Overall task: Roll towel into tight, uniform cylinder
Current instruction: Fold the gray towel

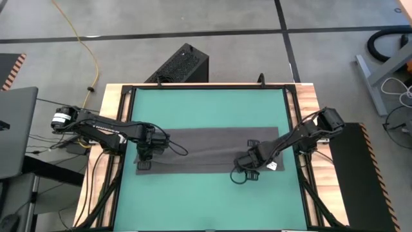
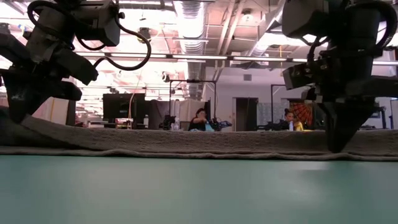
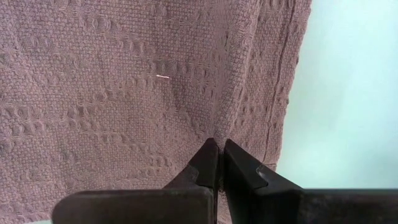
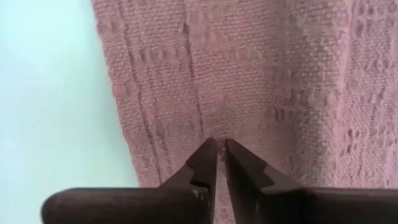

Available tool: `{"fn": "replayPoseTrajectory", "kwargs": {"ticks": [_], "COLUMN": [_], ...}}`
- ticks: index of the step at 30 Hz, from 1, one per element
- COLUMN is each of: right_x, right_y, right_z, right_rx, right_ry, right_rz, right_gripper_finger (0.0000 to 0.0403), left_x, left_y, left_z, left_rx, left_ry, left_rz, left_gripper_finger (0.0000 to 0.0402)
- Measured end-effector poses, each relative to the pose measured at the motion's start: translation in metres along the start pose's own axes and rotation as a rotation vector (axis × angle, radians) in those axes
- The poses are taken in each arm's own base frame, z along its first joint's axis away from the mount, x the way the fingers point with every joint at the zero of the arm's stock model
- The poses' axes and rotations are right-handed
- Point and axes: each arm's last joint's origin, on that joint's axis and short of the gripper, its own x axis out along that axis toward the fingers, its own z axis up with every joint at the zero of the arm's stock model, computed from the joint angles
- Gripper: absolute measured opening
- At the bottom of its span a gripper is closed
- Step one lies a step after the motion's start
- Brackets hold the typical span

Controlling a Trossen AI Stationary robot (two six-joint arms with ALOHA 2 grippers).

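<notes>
The dark grey towel (image 1: 206,149) lies spread flat across the middle of the green mat (image 1: 206,106), its long side running left to right. A small white tag (image 1: 271,165) sits at its near right corner. My left gripper (image 1: 145,156) stands over the towel's left end, fingers pointing down and shut on the cloth. My right gripper (image 1: 248,165) stands over the near edge toward the right end, still a little open. In the low view the towel (image 2: 199,142) shows as a low band, with the left gripper (image 2: 17,111) and the right gripper (image 2: 339,144) standing on it. My left gripper pinches a small raised fold of the towel (image 3: 217,127) between its two fingertips, close beside a hemmed edge (image 3: 283,106), coming from above and pointing down. The cloth around the pinch is lifted a little off the mat, with a ridge running away from the fingertips. My right gripper has its two fingertips at the towel's cloth (image 4: 219,130), a little inside a hemmed edge (image 4: 127,106), from above and pointing down. Whether it has one layer, a fold or nothing yet between them, I cannot tell. The towel around it lies on the mat.
The mat sits in a black frame (image 1: 206,87) on a wooden table. Bare mat lies beyond the towel and on its near side (image 1: 206,200). A black box (image 1: 182,64) stands on the floor behind the table. People sit far off in the room (image 2: 202,119).
</notes>
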Motion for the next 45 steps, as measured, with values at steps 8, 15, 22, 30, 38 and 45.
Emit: {"fn": "replayPoseTrajectory", "kwargs": {"ticks": [8,15,22,30,38,45], "right_x": [0.000,0.000,0.000,0.000,0.000,0.013], "right_y": [-0.001,-0.001,-0.001,-0.001,0.000,-0.002], "right_z": [-0.001,-0.003,-0.002,-0.001,0.000,-0.010], "right_rx": [-0.001,-0.002,-0.007,0.006,0.013,0.025], "right_ry": [0.015,0.029,0.018,0.016,-0.003,-0.002], "right_rz": [-0.007,-0.014,-0.008,-0.007,0.002,0.014], "right_gripper_finger": [0.0112,0.0160,0.0163,0.0135,0.0128,0.0129], "left_x": [0.000,0.000,0.000,0.000,0.000,0.000], "left_y": [0.000,0.000,0.000,0.000,0.000,-0.001], "left_z": [0.000,0.000,0.000,0.000,0.001,0.001], "left_rx": [0.003,0.003,0.003,0.003,0.005,0.013], "left_ry": [0.000,0.000,0.000,-0.001,-0.006,-0.007], "left_rz": [0.000,0.000,0.000,0.000,-0.001,0.001], "left_gripper_finger": [0.0000,0.0000,0.0000,0.0000,0.0000,0.0000]}}
